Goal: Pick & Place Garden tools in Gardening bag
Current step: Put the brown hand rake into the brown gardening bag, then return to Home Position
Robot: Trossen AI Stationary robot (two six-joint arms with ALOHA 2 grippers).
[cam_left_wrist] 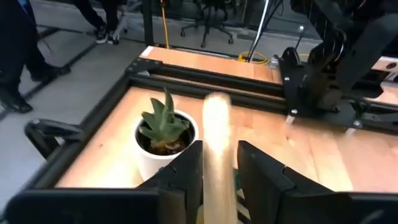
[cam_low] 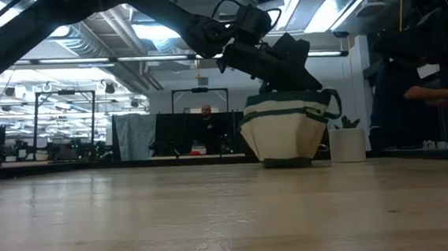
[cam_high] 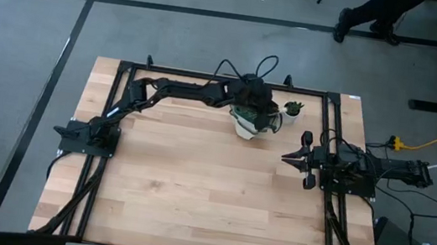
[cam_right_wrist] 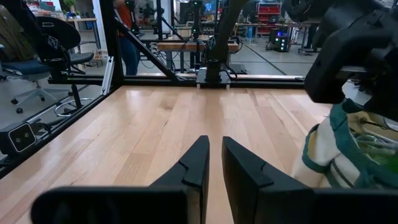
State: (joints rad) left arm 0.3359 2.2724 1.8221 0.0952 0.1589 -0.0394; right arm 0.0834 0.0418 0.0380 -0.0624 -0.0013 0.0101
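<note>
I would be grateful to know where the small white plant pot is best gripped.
Probably across the straight wall of the white round pot, coming level from the side away from the olive-and-beige fabric bag: it stands upright, its green spiky plant blocks the top, and the left pincer, holding a pale wooden handle, hangs over the bag.

Seen from directly overhead, the high view takes in the whole table (cam_high: 194,179) and both arms. The low view looks level across the tabletop toward the bag (cam_low: 286,129) and the room behind. The left wrist camera sits close above the pot (cam_left_wrist: 163,140), facing the right arm's base. The right wrist camera looks along the boards, catching the bag (cam_right_wrist: 348,149) shared with both wide views.
</note>
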